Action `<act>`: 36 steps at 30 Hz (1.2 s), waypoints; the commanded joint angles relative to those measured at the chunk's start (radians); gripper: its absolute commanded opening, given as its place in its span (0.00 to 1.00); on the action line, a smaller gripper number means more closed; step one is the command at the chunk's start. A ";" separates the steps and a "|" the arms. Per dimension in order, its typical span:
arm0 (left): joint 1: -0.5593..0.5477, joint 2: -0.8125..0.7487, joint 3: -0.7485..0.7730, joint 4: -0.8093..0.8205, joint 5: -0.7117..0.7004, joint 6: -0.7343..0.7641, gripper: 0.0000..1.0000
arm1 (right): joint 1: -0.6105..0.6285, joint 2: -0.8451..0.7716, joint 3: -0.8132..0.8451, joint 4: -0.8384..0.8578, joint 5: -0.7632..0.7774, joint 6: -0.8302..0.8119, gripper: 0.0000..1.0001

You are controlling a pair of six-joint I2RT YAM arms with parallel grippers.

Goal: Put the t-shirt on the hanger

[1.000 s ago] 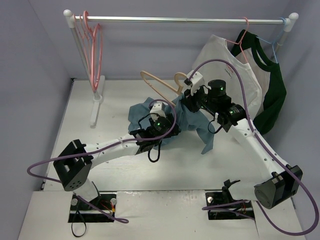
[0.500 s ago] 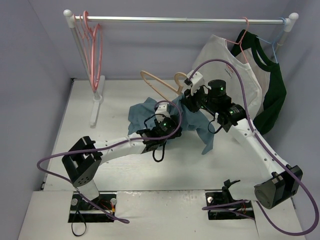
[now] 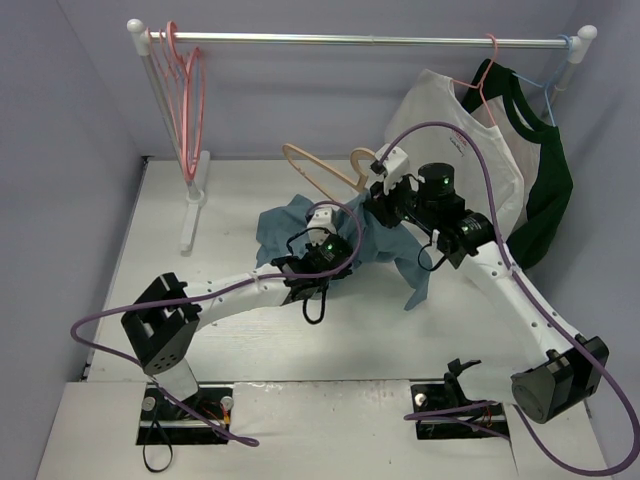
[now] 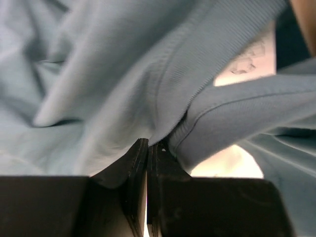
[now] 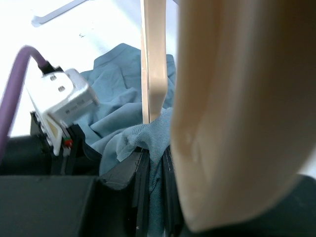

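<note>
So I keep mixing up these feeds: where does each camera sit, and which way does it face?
Top external: above and behind the arms, facing down at the table and rail; both arms show.
Left wrist: on the left arm, facing the t-shirt; the left gripper shows, shut on cloth.
Right wrist: on the right arm, facing the hanger; the right gripper shows, pinching t-shirt.
All three share the t-shirt.

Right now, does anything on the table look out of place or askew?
Yes. The t-shirt is crumpled and held at least partly off the table by the grippers, and the hanger sticks out of it at a slant, one end buried in the cloth.
</note>
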 commanded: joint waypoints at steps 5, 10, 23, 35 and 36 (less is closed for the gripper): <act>0.161 -0.203 -0.041 -0.060 0.038 0.109 0.00 | 0.004 -0.092 -0.011 0.102 -0.010 0.000 0.00; 0.290 -0.276 -0.034 -0.109 0.187 0.238 0.00 | 0.004 -0.136 -0.039 0.103 -0.042 0.002 0.00; 0.620 -0.260 0.300 -0.388 0.488 0.520 0.00 | 0.018 -0.167 -0.011 0.002 -0.143 -0.058 0.00; 0.777 -0.110 0.630 -0.554 0.617 0.614 0.00 | 0.038 -0.157 0.013 -0.072 -0.160 -0.117 0.00; 0.780 -0.102 0.646 -0.560 0.618 0.617 0.00 | 0.046 -0.153 0.016 -0.075 -0.160 -0.118 0.00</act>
